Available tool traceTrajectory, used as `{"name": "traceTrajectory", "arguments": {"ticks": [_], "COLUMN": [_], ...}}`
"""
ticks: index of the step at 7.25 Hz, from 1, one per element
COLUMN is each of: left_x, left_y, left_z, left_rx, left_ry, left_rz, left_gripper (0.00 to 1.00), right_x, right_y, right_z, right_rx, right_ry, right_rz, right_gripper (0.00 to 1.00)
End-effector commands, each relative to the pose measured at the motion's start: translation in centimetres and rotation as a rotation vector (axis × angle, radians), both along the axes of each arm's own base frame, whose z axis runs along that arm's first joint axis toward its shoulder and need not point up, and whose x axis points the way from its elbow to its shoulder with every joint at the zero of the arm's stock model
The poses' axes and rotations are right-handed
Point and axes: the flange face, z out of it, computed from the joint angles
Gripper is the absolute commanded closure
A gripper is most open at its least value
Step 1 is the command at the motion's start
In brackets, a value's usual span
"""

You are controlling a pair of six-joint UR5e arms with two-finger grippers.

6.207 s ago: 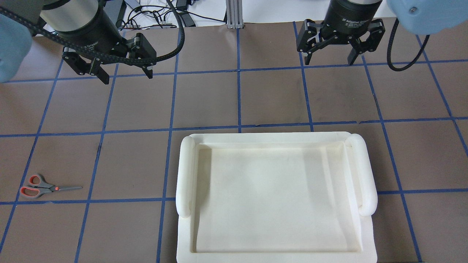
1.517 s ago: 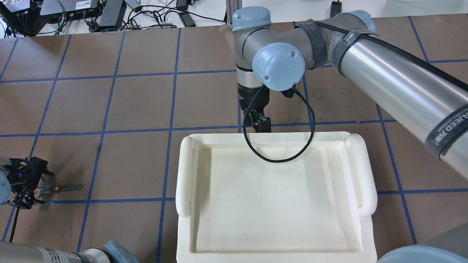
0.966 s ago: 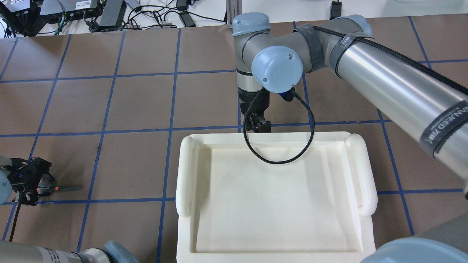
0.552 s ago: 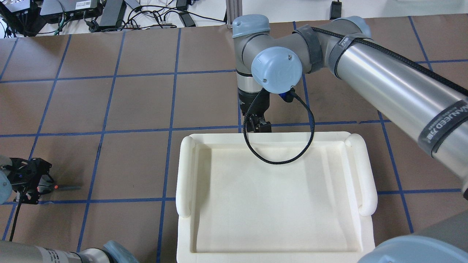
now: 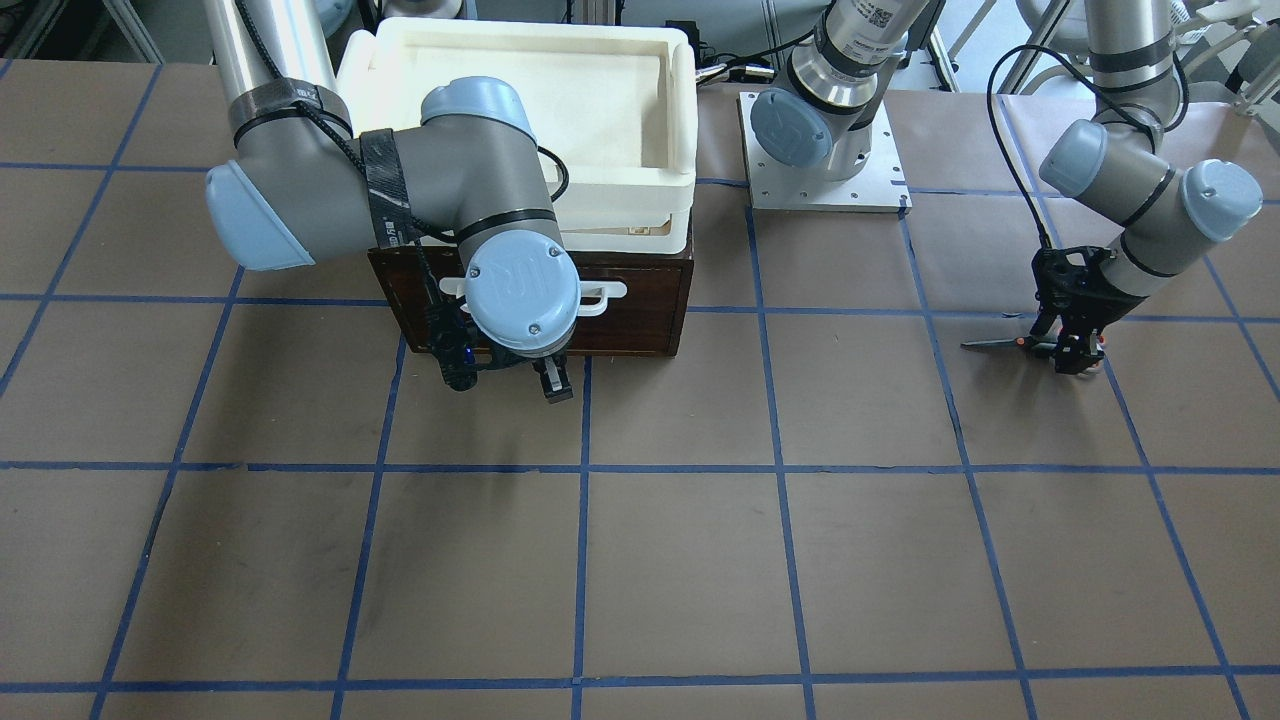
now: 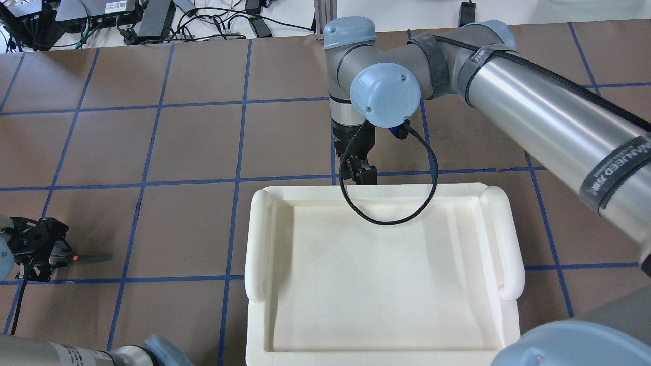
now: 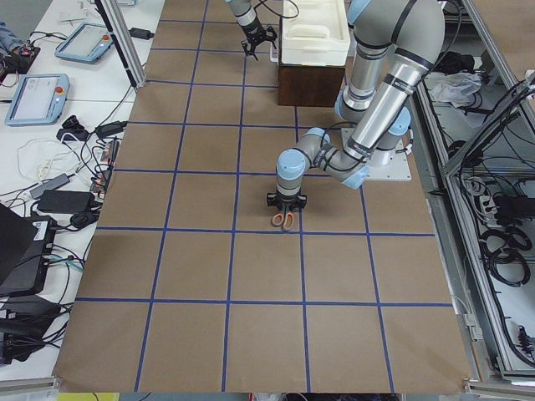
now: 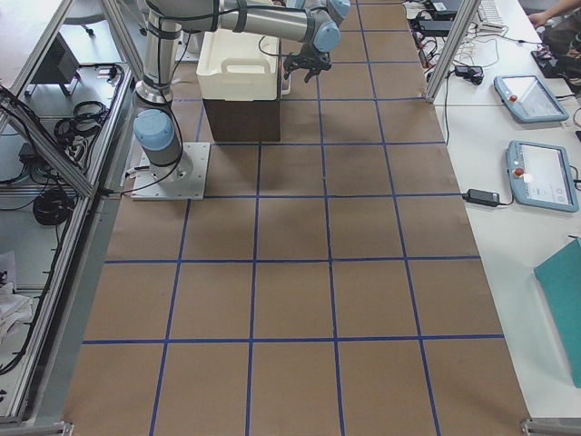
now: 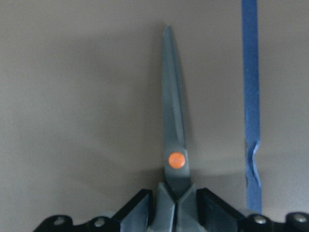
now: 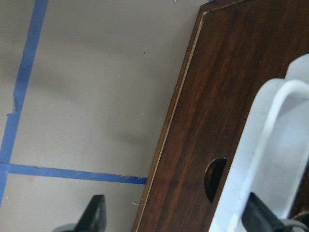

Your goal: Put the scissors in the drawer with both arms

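The scissors [image 9: 175,145] lie with blades pointing away from my left gripper [image 9: 176,210], which is shut on their neck just behind the orange pivot dot. This shows at the overhead view's left edge [image 6: 36,247] and in the front view [image 5: 1072,345], where the blades [image 5: 990,344] stick out level, at or just above the table. My right gripper [image 5: 505,377] is open in front of the dark brown drawer [image 5: 640,310], just below its white handle [image 5: 600,293]. In the right wrist view the handle [image 10: 270,145] sits beside one finger. The drawer is closed.
A cream-white plastic tray [image 6: 257,244] sits on top of the drawer cabinet and hides it from overhead. The left arm's base plate [image 5: 825,170] stands beside the cabinet. Blue tape lines grid the brown table.
Both arms came down from the table's back. In the last second the left gripper and the scissors shifted slightly together. The right gripper has barely moved at the drawer front.
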Motion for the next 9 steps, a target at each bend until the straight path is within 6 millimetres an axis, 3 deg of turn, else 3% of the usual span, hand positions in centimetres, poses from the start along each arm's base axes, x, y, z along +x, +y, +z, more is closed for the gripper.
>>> {"name": "traceTrajectory", "arguments": {"ticks": [1, 5, 6, 7, 9], "left_x": [0.0, -0.6, -0.6, -0.5, -0.5], "left_y": [0.0, 0.2, 0.2, 0.2, 0.2], "left_z": [-0.2, -0.5, -0.5, -0.4, -0.4], "left_rx": [0.003, 0.005, 0.005, 0.003, 0.003], "left_ry": [0.007, 0.017, 0.017, 0.015, 0.015], "left_rz": [-0.002, -0.006, -0.006, -0.005, -0.003], "left_gripper": [0.07, 0.05, 0.06, 0.14, 0.70], "right_x": [0.0, 0.1, 0.2, 0.4, 0.6], "right_y": [0.0, -0.2, -0.6, -1.2, -1.9], "right_z": [-0.8, -1.5, -1.4, -1.1, -0.6], "right_rx": [0.013, 0.021, -0.010, -0.054, -0.110], "right_ry": [0.000, 0.003, -0.007, -0.028, -0.051], "right_rz": [-0.001, 0.002, 0.012, 0.025, 0.045], "right_gripper": [0.00, 0.00, 0.00, 0.00, 0.00]}}
